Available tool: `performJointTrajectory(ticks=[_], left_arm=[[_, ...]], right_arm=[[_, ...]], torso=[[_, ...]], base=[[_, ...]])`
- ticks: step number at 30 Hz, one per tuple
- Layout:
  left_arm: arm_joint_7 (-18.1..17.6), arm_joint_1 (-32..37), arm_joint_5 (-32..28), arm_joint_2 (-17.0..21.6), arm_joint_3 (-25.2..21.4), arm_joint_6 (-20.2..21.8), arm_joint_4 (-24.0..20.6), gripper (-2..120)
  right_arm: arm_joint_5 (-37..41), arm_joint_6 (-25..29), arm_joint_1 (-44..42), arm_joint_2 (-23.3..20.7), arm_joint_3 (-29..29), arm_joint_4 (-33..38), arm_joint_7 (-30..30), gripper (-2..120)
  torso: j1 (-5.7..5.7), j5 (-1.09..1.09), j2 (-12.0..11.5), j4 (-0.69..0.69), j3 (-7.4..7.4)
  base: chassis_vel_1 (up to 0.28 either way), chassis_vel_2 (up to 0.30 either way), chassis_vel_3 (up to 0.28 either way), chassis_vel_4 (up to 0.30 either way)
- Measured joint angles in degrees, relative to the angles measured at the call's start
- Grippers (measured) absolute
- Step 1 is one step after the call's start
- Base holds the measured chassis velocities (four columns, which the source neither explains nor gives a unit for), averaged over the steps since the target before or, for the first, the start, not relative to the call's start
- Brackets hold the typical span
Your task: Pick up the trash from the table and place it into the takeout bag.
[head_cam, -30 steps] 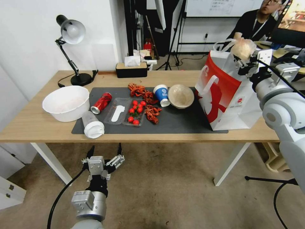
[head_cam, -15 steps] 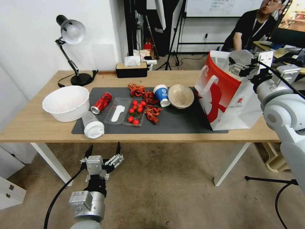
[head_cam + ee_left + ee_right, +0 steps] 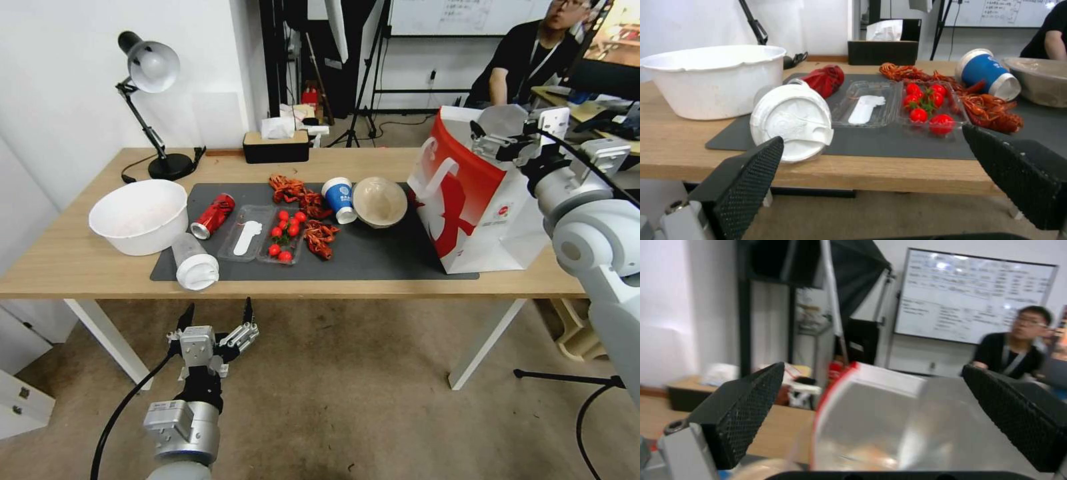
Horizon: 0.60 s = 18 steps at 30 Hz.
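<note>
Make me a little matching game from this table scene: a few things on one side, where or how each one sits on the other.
Things:
1. red can
2. blue cup
3. paper bag
4. white bowl

States:
a. standing tall at the mat's right end
b. upright on bare wood, left of the mat
c. lying beside the beige bowl
d. lying near the clear tray

Pairs: 1-d, 2-c, 3-a, 4-b

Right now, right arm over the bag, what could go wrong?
1. The right gripper hangs open at the takeout bag mouth; pulling back carelessly could catch the rim and tip the bag.
2. The clear cup lies on its side at the table edge and may roll off.
</note>
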Motion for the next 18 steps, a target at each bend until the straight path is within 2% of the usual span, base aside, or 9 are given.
performJointTrajectory(ticks=[7,8,9,10,11,14,16,18], left_arm=[[0.0,0.0,0.0,0.0,0.0,0.0,0.0,100],[0.0,0.0,0.0,0.0,0.0,0.0,0.0,100],[0.0,0.0,0.0,0.0,0.0,0.0,-0.1,100],[0.0,0.0,0.0,0.0,-0.1,0.0,-0.1,100],[0.0,0.0,0.0,0.0,-0.1,0.0,-0.1,100],[0.0,0.0,-0.1,0.0,-0.1,0.0,-0.1,100],[0.0,0.0,-0.1,0.0,-0.1,0.0,-0.1,100],[0.0,0.0,-0.1,0.0,-0.1,0.0,-0.1,100]], right_arm=[[4.6,1.4,-1.7,-0.1,0.5,4.3,-1.1,100],[5.8,1.9,-2.9,-0.2,0.8,5.8,-1.5,100],[7.3,3.6,-8.0,-0.2,1.4,10.5,-3.1,100],[5.7,6.3,-13.7,0.6,1.7,14.9,-5.4,100],[5.7,6.3,-13.7,0.6,1.7,14.9,-5.4,100],[-2.0,11.1,-25.3,4.6,0.8,20.1,-7.0,100],[-4.5,12.6,-28.1,5.8,0.6,20.3,-7.4,100],[-10.8,18.4,-35.6,9.0,0.4,19.6,-8.3,100]], torso=[[0.0,-0.01,0.0,0.02,0.0],[0.0,-0.02,0.0,0.02,0.0],[0.0,-0.02,0.0,0.02,0.0],[0.0,0.0,0.0,0.0,0.0],[0.0,0.0,0.0,0.0,0.0],[-0.02,-0.02,0.0,0.01,-0.01],[-0.02,-0.01,0.0,0.0,-0.02],[-0.02,0.0,0.0,-0.02,-0.01]], base=[[0.0,0.0,0.0,0.0],[0.0,0.0,0.0,0.0],[0.0,0.0,0.0,0.0],[0.0,0.0,0.0,0.0],[0.0,0.0,0.0,0.0],[0.0,0.0,0.0,0.0],[0.0,0.0,0.0,0.0],[0.0,0.0,0.0,0.0]])
